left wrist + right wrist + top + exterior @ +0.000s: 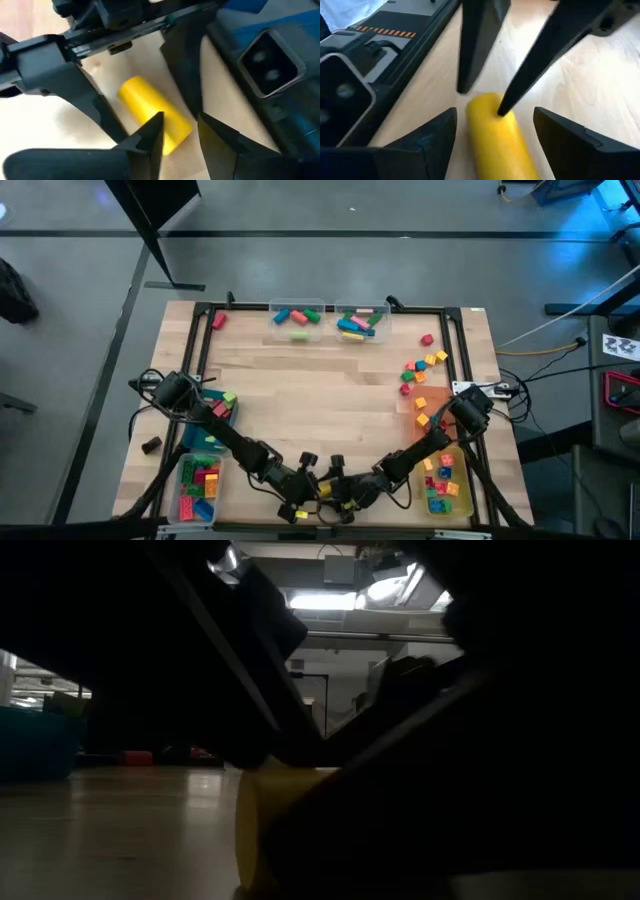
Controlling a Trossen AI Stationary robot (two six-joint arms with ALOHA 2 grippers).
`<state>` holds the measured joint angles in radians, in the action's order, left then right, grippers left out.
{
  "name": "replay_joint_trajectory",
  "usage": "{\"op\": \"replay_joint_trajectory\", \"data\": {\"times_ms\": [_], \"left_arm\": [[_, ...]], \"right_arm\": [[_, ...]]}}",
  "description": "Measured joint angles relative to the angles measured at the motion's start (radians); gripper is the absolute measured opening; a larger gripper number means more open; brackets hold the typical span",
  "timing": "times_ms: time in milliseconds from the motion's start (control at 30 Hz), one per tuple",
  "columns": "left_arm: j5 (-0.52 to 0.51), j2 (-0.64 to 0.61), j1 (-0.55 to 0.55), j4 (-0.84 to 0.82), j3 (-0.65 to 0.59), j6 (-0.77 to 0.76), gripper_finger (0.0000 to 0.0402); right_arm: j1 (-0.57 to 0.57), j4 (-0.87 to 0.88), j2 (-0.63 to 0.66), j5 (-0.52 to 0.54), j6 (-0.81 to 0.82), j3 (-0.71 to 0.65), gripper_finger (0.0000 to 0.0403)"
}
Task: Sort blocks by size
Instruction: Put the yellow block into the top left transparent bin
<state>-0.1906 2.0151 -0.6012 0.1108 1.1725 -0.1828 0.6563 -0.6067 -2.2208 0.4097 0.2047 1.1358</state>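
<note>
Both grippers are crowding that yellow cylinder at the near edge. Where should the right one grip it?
Grip the yellow cylinder mid-length across its curved sides, coming from above. It lies flat on the table, so its ends offer little purchase. The right gripper already straddles it, open; the left gripper crowds one end.

Surface: two bins at far edge, left bin beside right bin, blocks in both. Loose blocks scattered at right side. Bin at near left, bin at near right, blocks in each. Left gripper and right gripper meet at near centre edge, cylinder lying on surface between them.
</note>
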Motion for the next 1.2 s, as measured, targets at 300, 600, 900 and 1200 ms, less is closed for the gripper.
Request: {"op": "replay_joint_trajectory", "data": {"times_ms": [300,600,900,1200], "left_arm": [[-0.001,-0.071,0.023,-0.169,0.0,0.0,0.0075],[-0.109,-0.34,0.019,-0.466,0.0,0.042,0.0024],[-0.171,-0.633,0.052,-0.82,0.0,0.021,0.0002],[-0.227,-0.843,0.153,-0.931,0.0,0.106,0.0008]], "right_arm": [[-0.024,0.034,0.001,-0.064,0.084,0.0,0.0246],[-0.037,0.072,0.028,-0.078,0.097,0.0,0.0134],[-0.148,0.1,0.132,-0.036,-0.011,0.0,0.0134],[-0.431,0.109,0.178,-0.039,-0.186,0.053,0.0146]]}}
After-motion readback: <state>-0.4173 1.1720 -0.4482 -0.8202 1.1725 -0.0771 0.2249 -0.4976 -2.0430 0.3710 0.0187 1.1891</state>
